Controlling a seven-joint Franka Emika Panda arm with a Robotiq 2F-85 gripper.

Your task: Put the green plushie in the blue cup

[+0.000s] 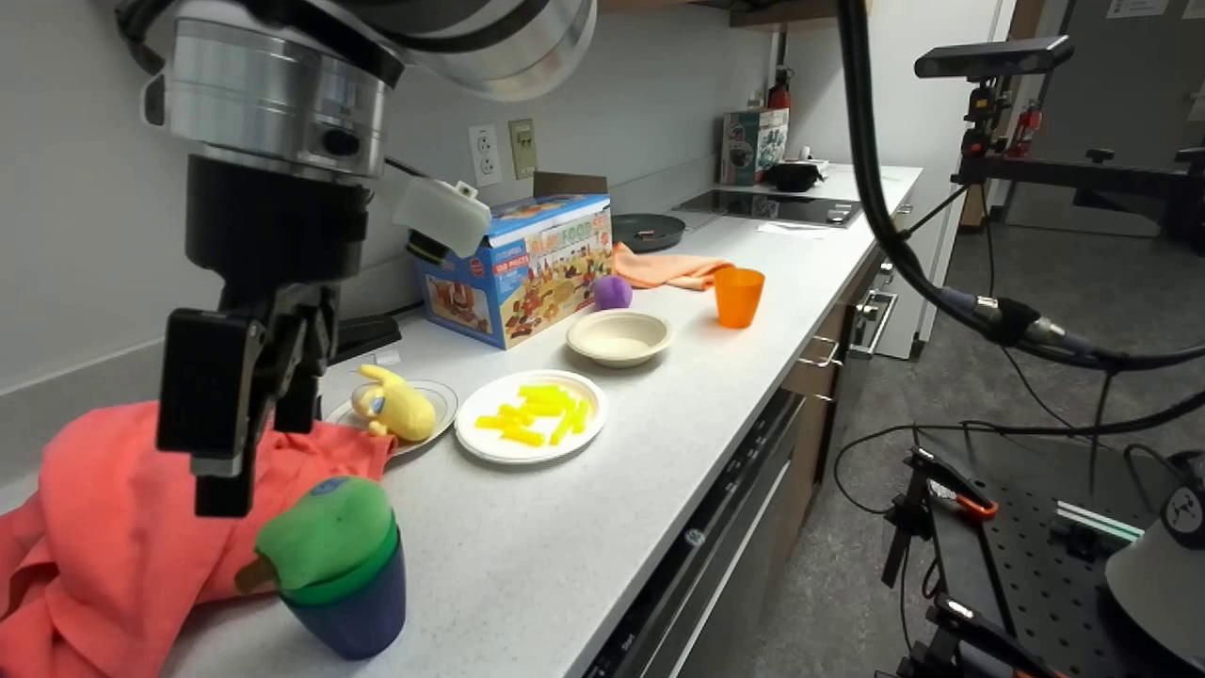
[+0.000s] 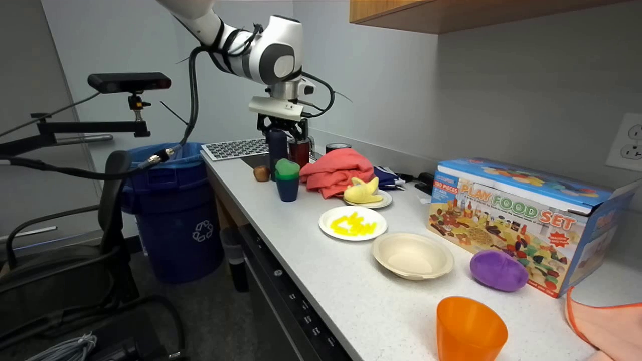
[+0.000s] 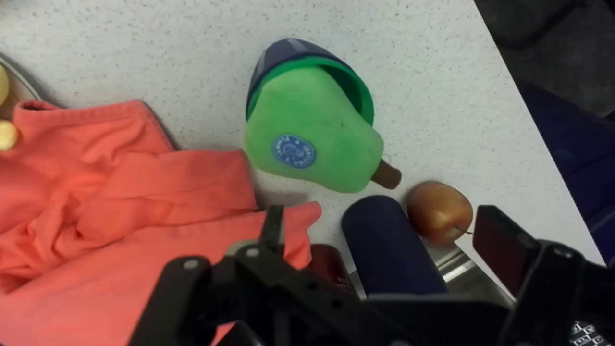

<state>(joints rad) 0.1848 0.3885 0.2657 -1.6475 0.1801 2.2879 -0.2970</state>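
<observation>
The green plushie, a pear with a brown stem and blue patch, shows in both exterior views (image 1: 329, 532) (image 2: 287, 167) and in the wrist view (image 3: 312, 129). It lies tilted in the mouth of the dark blue cup (image 1: 362, 617), bulging above the green inner rim, its stem sticking out over the side. The upright cup also shows in an exterior view (image 2: 288, 190) and in the wrist view (image 3: 288, 50). How deep the plushie sits is hidden. My gripper (image 1: 259, 457) is above the counter, apart from plushie and cup. In the wrist view its fingers (image 3: 384, 230) are wide apart, not touching the plushie.
A dark blue bottle (image 3: 389, 245), a brown round fruit (image 3: 439, 211) and a red container (image 2: 299, 153) stand near the cup. A red cloth (image 1: 122, 527) lies beside it. Plates, including one with yellow pieces (image 1: 471, 447), a bowl (image 1: 618, 339) and an orange cup (image 1: 739, 297) stand farther along.
</observation>
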